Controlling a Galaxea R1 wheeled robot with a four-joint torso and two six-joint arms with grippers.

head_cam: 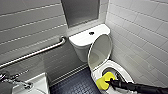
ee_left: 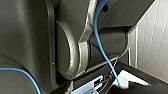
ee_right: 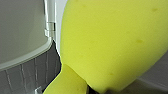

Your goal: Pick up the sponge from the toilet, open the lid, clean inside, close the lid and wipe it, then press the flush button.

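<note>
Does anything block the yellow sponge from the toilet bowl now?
Nothing visible does. The white oval plastic lid stands raised, and the yellow sponge in the right end effector is at the rim of the open white bowl.

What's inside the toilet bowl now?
The sponge, in the right gripper, sits at the near rim of the bowl; dark interior behind. Sponge and arm cover the bottom: water can't be seen.

Floor [head_cam: 75, 86] — dark, studded, toilet [head_cam: 81, 48] on it
</note>
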